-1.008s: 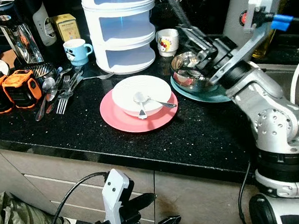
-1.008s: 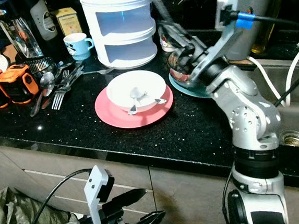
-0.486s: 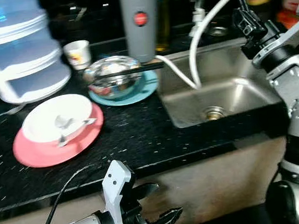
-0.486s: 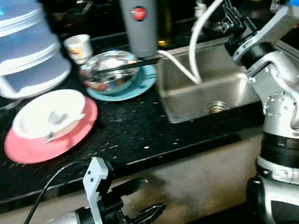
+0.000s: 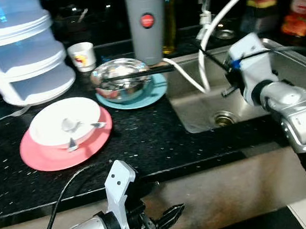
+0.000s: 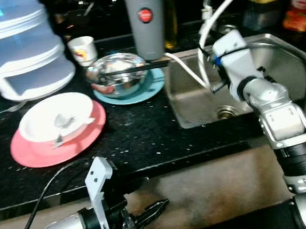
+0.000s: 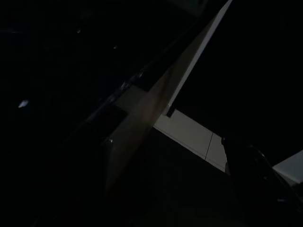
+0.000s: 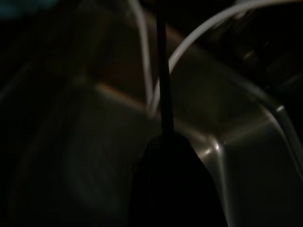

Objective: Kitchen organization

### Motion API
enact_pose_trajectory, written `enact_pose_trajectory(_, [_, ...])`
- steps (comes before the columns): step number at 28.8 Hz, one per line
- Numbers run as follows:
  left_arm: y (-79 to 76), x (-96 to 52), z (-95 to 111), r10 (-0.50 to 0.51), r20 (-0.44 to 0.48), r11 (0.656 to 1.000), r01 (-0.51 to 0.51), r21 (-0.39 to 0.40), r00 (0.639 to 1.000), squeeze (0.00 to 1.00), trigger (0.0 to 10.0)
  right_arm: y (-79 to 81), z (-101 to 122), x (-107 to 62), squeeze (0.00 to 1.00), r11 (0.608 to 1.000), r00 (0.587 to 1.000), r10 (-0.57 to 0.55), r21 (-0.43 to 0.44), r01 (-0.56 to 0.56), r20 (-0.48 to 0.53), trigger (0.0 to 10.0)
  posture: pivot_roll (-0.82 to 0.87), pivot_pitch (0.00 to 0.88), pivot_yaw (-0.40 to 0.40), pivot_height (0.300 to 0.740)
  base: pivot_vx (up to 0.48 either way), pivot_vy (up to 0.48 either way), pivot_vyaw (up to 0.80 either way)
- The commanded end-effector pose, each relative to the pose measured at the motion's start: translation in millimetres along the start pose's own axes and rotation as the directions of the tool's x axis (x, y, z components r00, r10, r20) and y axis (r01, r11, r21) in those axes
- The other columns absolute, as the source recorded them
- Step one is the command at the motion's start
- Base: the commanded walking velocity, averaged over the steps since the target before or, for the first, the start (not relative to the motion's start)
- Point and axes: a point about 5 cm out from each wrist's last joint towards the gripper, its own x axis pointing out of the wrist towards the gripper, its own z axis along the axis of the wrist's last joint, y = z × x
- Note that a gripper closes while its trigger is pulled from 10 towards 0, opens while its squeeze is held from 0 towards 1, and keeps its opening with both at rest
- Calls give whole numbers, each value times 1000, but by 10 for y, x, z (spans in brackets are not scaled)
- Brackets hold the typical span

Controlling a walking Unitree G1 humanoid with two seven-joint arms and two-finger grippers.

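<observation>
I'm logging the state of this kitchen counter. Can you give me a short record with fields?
counter: black speckled worktop
pink plate: holds white bowl with a spoon inside
blue plate: holds steel bowl, black chopsticks across it
sink: white hose arcs above it
right claw: over the sink, holding a thin black stick
left claw: low, in front of the counter edge

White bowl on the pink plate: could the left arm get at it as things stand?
Probably not directly. The left gripper hangs at worktop height, in front of the counter edge, while the white bowl sits up on the pink plate; the arm must rise first.
</observation>
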Motion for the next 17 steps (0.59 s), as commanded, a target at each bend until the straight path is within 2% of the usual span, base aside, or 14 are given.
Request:
enact_pose_trajectory(1, [25, 2, -5, 25, 0, 1000, -25, 12, 1000, 0, 10000, 16, -82, 23, 0, 999, 997, 10, -46, -14, -80, 10000, 127, 0, 29, 740, 0, 0, 0])
enact_pose_trajectory(3, [19, 7, -7, 28, 2, 999, -28, 15, 1000, 0, 10000, 35, -161, 37, 0, 992, 987, 29, -119, -48, -159, 10000, 128, 0, 24, 740, 0, 0, 0])
enact_pose_trajectory(4, [19, 7, -7, 28, 2, 999, -28, 15, 1000, 0, 10000, 35, -161, 37, 0, 992, 987, 29, -119, -48, -159, 10000, 128, 0, 24, 740, 0, 0, 0])
enact_pose_trajectory(9, [-23, 27, 6, 31, 13, 999, -31, 18, 999, 0, 10000, 26, -369, 20, 0, 945, 946, 33, -300, -135, -322, 10000, 132, 0, 10, 740, 0, 0, 0])
enact_pose_trajectory(14, [-45, 38, 30, 31, 20, 999, -31, 21, 999, 0, 10000, 7, -393, 18, 0, 949, 942, 17, -290, -121, -336, 10000, 133, 0, 10, 740, 0, 0, 0])
enact_pose_trajectory(17, [-59, 45, 47, 28, 26, 999, -29, 23, 999, 0, 10000, 1, -392, 21, 0, 966, 939, 9, -239, -96, -344, 10000, 129, 0, 14, 740, 0, 0, 0])
